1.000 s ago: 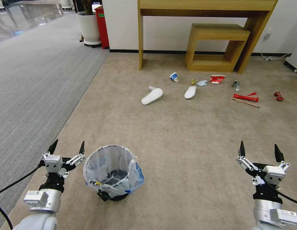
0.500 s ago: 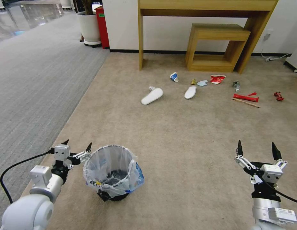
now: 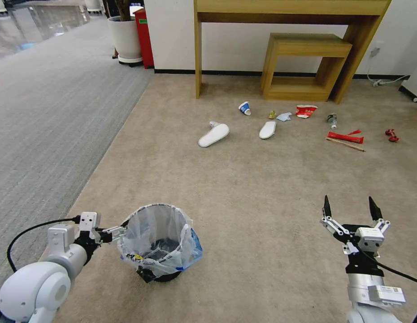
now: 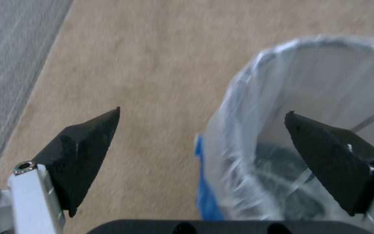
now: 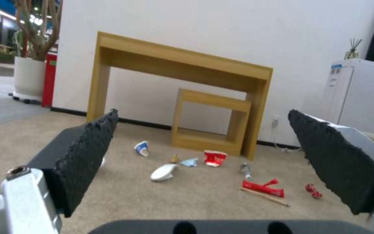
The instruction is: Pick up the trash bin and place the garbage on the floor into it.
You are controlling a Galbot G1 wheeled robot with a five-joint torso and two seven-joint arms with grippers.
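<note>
The trash bin (image 3: pixel 157 242), small, black and lined with a crinkly clear bag with a blue patch, stands on the beige carpet near me. My left gripper (image 3: pixel 114 229) is open and level with its left rim. In the left wrist view the left gripper (image 4: pixel 203 111) straddles the bag's edge (image 4: pixel 239 97), one finger over the inside, the other over carpet. The garbage lies farther off: two white slippers (image 3: pixel 214 134), a blue-white cup (image 3: pixel 244 108), a red-white bowl (image 3: pixel 305 111), a pale blue mask (image 3: pixel 284 116), a small bottle (image 3: pixel 332 119), red wrappers (image 3: pixel 345 136) and a stick (image 3: pixel 345 144). My right gripper (image 3: pixel 349 199) hangs open and empty at the near right.
A tall wooden table (image 3: pixel 289 9) with a low wooden one (image 3: pixel 302 67) under it stands at the wall behind the litter. A white planter (image 3: pixel 124 38) and a red box (image 3: pixel 143 38) are at the back left. Grey carpet (image 3: pixel 38 112) runs along the left. A white cabinet (image 5: pixel 360 94) stands right.
My left arm has swung down and turned sideways, bringing its open gripper to the bin's left rim. The right gripper has shifted slightly forward and inward. The bin and litter have not moved.
</note>
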